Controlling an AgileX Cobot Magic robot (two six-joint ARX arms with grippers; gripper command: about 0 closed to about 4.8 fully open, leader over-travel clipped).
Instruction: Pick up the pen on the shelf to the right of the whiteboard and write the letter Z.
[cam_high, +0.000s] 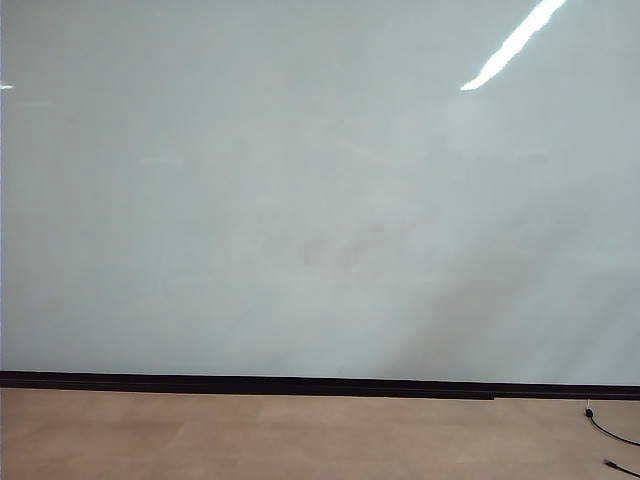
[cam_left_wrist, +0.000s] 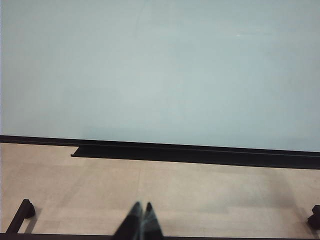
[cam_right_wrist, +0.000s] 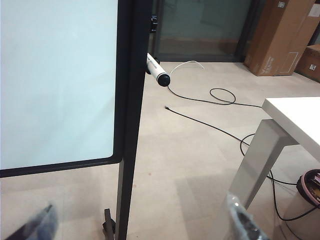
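The large glossy pale grey-white whiteboard (cam_high: 300, 190) with a black bottom strip fills the exterior view, blank. The left gripper (cam_left_wrist: 141, 220) hangs low before it, jaws pressed together and empty. The right gripper (cam_right_wrist: 145, 220) has jaws spread wide, holding nothing — the slim white pen (cam_right_wrist: 157, 71) with a dark end pokes out beside the board's black frame (cam_right_wrist: 131, 100), at twelve o'clock, well apart from the gripper.

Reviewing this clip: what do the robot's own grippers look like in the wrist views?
Little of either shows. The left gripper appears as two slim, dark, pointed fingertips pressed together into a narrow wedge. The right gripper shows two dark fingers set wide apart, each looking wrapped in a clear, glossy film. No markings or cables on them are visible, and neither arm appears in the exterior view.
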